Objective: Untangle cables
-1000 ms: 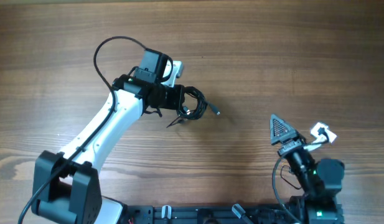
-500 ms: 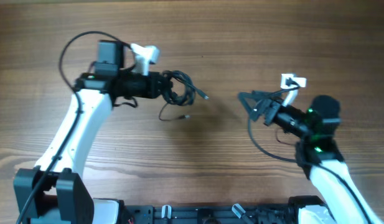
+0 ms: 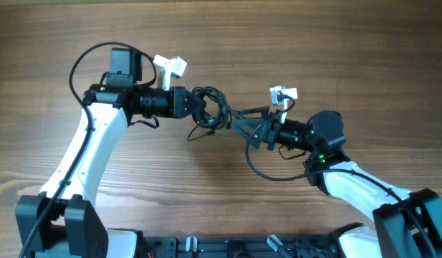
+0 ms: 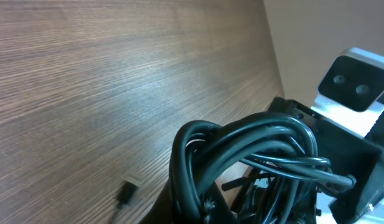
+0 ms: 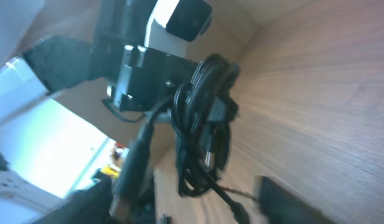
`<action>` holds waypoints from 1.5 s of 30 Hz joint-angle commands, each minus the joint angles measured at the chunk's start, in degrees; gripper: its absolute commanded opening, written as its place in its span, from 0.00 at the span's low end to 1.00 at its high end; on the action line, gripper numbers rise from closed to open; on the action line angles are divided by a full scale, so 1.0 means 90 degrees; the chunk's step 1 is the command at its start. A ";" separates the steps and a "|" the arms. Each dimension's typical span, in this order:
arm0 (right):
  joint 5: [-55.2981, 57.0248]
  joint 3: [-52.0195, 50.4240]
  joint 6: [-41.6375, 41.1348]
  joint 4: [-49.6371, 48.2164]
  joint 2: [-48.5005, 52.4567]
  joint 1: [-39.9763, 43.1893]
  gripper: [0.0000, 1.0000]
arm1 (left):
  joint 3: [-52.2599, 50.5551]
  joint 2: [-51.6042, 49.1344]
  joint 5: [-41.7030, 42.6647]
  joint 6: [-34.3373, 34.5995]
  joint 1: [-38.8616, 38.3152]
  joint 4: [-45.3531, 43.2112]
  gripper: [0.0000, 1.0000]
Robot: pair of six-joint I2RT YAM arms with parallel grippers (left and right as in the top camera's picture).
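The cables (image 3: 210,107) are a knotted black bundle held above the table, and my left gripper (image 3: 195,104) is shut on its left side. In the left wrist view the looped cables (image 4: 241,146) fill the lower right, and a small plug (image 4: 124,193) hangs just over the wood. My right gripper (image 3: 239,120) reaches in from the right, its tips at the bundle's right edge. The right wrist view shows its fingers (image 5: 132,158) apart, with the lower loops of the cables (image 5: 201,118) and a trailing strand between them.
The wooden table (image 3: 335,43) spreads on all sides. The right arm's own thick wire (image 3: 267,170) loops below its wrist. The left arm's wire (image 3: 88,61) arcs at the far left. A dark base frame (image 3: 228,247) runs along the near edge.
My right arm swung up from the lower right to the bundle, and its jaws have narrowed. My left arm turned and carried the bundle upwards, still gripping it.
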State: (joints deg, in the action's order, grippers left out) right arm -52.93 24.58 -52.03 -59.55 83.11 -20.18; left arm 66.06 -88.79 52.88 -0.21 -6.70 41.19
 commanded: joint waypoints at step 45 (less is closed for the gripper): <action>0.3385 0.0044 -0.2494 0.2030 0.0066 -0.0435 0.59 | 0.0114 0.0104 -0.2222 0.0721 -0.3060 -0.0792 0.04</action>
State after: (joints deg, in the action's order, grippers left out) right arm -27.92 24.80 -75.42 -41.54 83.68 -24.14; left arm 66.11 -88.40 15.35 12.08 -32.64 34.09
